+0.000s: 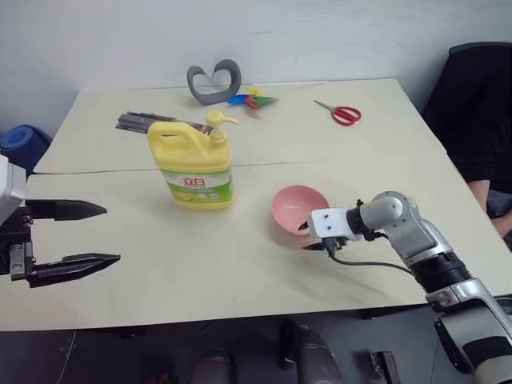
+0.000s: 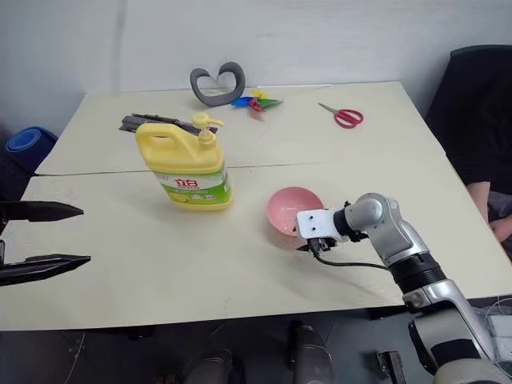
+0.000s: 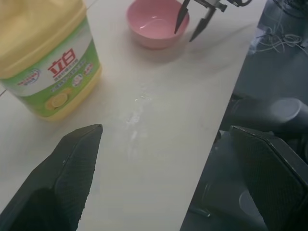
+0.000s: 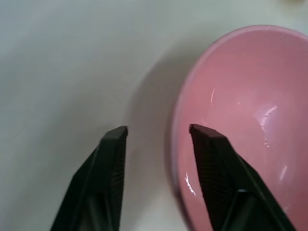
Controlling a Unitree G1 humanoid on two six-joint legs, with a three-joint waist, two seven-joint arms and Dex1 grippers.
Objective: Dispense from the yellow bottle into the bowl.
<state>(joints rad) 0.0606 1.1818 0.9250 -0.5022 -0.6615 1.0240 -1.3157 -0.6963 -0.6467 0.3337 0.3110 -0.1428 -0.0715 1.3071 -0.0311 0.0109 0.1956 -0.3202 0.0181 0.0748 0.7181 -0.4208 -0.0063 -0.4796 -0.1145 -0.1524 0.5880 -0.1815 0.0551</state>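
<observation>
The yellow bottle [image 1: 192,168] stands upright on the table, left of centre, its pump spout pointing right. The pink bowl [image 1: 298,210] sits on the table to its right and looks empty. My right gripper [image 1: 309,238] is open at the bowl's near right rim. In the right wrist view one finger [image 4: 219,173] hangs over the bowl's inside [image 4: 250,106] and the other finger [image 4: 103,178] stays outside over the table. My left gripper [image 1: 110,234] is wide open and empty above the table's left front part, well clear of the bottle [image 3: 48,62].
Red scissors [image 1: 344,114], a grey heart-shaped object [image 1: 214,83], a colourful pinwheel [image 1: 252,99] and a dark tool [image 1: 140,122] lie at the back of the table. A person in black [image 1: 480,120] sits at the right. A blue object [image 1: 24,144] is beyond the left edge.
</observation>
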